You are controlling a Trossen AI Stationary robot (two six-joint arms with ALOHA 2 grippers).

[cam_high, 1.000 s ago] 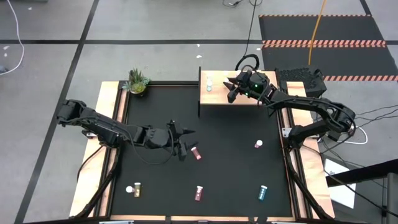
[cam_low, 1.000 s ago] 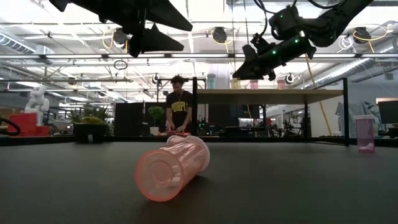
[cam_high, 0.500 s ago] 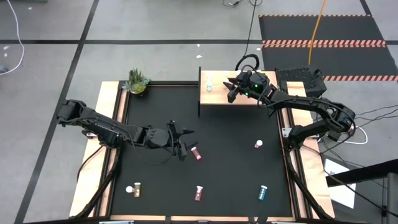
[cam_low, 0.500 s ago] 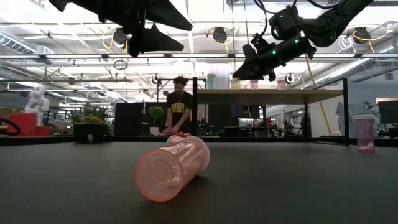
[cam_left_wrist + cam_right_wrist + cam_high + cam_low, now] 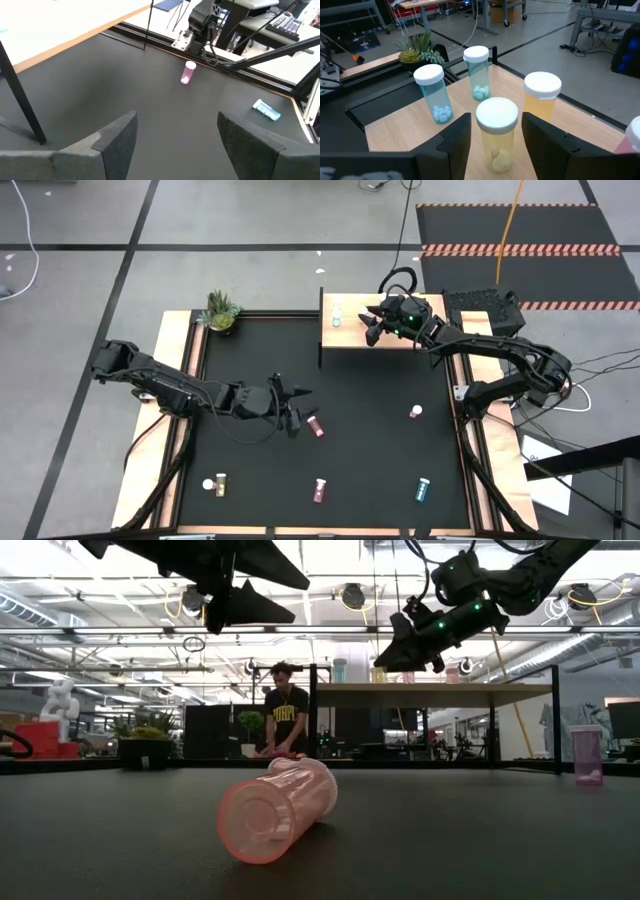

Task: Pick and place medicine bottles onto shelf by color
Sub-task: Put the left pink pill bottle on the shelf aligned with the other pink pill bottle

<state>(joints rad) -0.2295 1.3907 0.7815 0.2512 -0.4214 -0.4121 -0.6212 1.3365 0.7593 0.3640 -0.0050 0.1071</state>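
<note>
I operate in a robotics lab hall: grey concrete floor (image 5: pixel 250 220) with hazard-striped matting (image 5: pixel 520 250), exposed ceiling trusses (image 5: pixel 320 630), equipment benches (image 5: pixel 350 20), and a person (image 5: pixel 287 715) working beyond my worktop (image 5: pixel 380 420).

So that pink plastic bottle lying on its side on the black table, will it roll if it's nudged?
Probably: the pink plastic bottle is a smooth cylinder lying on the flat black table, so it would likely roll sideways. It looks translucent and nearly empty, so it is probably light.
</note>
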